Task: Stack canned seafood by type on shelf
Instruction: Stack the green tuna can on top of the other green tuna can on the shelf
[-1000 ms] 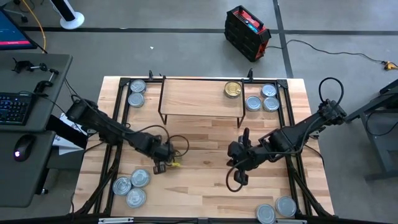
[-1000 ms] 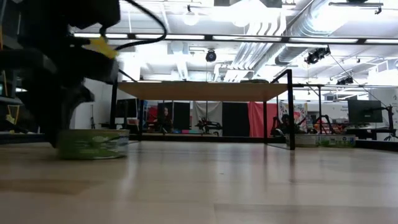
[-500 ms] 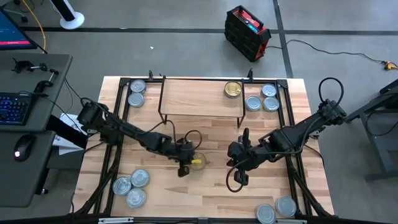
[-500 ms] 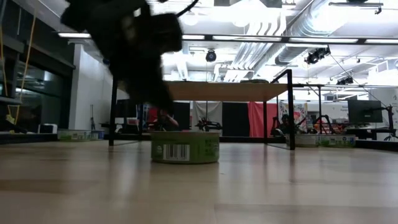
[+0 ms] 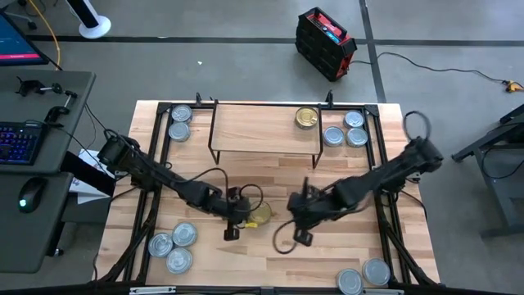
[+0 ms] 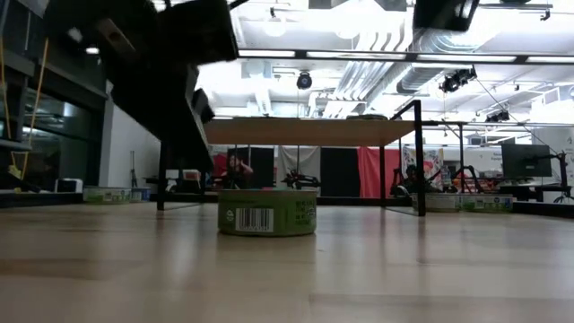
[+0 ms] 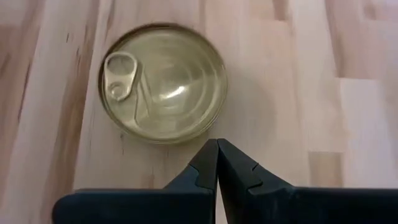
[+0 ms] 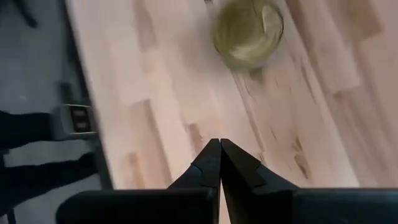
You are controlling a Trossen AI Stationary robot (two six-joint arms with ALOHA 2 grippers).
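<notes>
A gold-lidded tin [image 5: 259,215] with a green label [image 6: 267,212] sits flat on the tabletop in front of the shelf [image 5: 266,127]. My left gripper [image 7: 217,144] is shut, slanting down, its tips just off the tin's left rim [image 7: 186,134]; in the low view it hangs clear of the tin. My right gripper [image 8: 219,143] is shut and hovers over bare wood to the tin's right [image 5: 289,216]. A second gold tin [image 5: 306,118] rests on the shelf's right end.
Silver tins lie in groups: two at the far left [image 5: 179,123], three at the far right [image 5: 347,131], three at the near left [image 5: 174,247], two at the near right [image 5: 364,277]. The black frame rails [image 5: 160,164] run along both table sides.
My shut left gripper slid the gold tin along the table toward the right, to the middle in front of the shelf, then drew back a little to the left and tipped less steeply. The tin stays put since. My right gripper has gone left toward the tin and down.
</notes>
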